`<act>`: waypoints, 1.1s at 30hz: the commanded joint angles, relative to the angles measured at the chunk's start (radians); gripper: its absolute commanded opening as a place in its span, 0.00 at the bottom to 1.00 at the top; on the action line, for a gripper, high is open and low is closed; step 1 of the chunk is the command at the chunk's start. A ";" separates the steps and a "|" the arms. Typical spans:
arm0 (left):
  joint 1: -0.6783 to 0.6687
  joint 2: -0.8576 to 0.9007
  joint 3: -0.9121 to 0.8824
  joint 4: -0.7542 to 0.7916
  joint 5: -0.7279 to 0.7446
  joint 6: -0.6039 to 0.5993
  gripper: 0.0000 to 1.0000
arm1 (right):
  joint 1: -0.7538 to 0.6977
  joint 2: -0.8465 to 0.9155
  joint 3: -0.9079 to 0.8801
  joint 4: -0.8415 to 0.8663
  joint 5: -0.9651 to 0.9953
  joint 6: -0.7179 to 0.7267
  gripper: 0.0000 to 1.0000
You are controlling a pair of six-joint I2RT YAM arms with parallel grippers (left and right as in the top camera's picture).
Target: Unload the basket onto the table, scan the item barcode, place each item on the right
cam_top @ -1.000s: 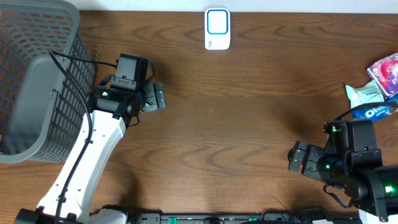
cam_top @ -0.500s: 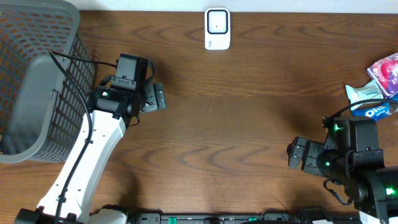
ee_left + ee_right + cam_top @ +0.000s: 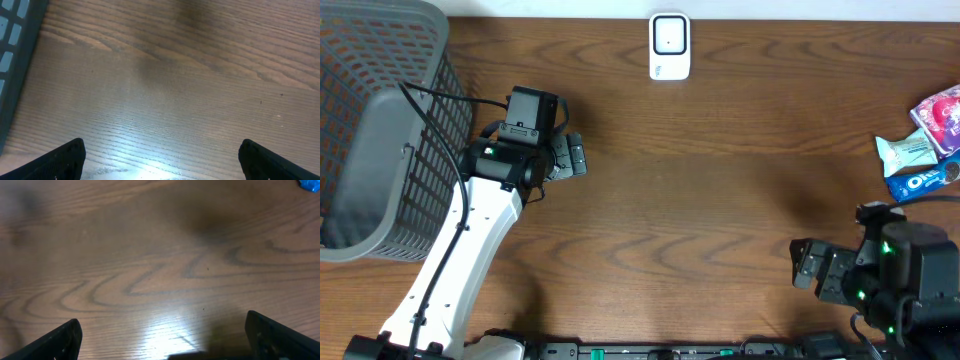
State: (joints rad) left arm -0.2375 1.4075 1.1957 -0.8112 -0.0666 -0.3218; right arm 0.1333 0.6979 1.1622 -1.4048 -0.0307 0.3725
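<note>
Several snack packets lie at the table's right edge: a blue Oreo packet, a teal packet and a pink one. A white scanner with a square window sits at the far middle. My left gripper hangs open over bare wood beside the basket, nothing between its fingers. Near the front right, my right gripper is open and empty over bare wood, well short of the packets. A blue packet corner shows at the top right of the right wrist view.
A large grey mesh basket fills the left side, and its rim shows at the left edge of the left wrist view. The left arm's cable loops over the basket's edge.
My right arm has risen slightly and its gripper has turned. The scanner window's blue border has gone dark. The left arm has not moved.
</note>
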 commanded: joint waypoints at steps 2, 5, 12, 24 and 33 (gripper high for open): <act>0.003 0.005 0.008 -0.003 -0.013 -0.013 0.98 | 0.006 -0.035 -0.004 0.003 0.007 -0.038 0.99; 0.003 0.005 0.008 -0.003 -0.013 -0.013 0.98 | 0.006 -0.049 -0.004 0.003 0.014 -0.038 0.99; 0.003 0.005 0.008 -0.003 -0.013 -0.013 0.98 | 0.006 -0.053 -0.005 0.003 0.013 -0.038 0.99; 0.003 0.005 0.008 -0.003 -0.013 -0.013 0.98 | 0.006 -0.053 -0.006 0.002 0.012 -0.053 0.99; 0.003 0.005 0.008 -0.003 -0.013 -0.013 0.98 | 0.006 -0.053 -0.006 0.002 -0.002 -0.054 0.99</act>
State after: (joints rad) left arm -0.2375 1.4075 1.1957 -0.8112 -0.0666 -0.3218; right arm 0.1333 0.6514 1.1618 -1.4044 -0.0299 0.3347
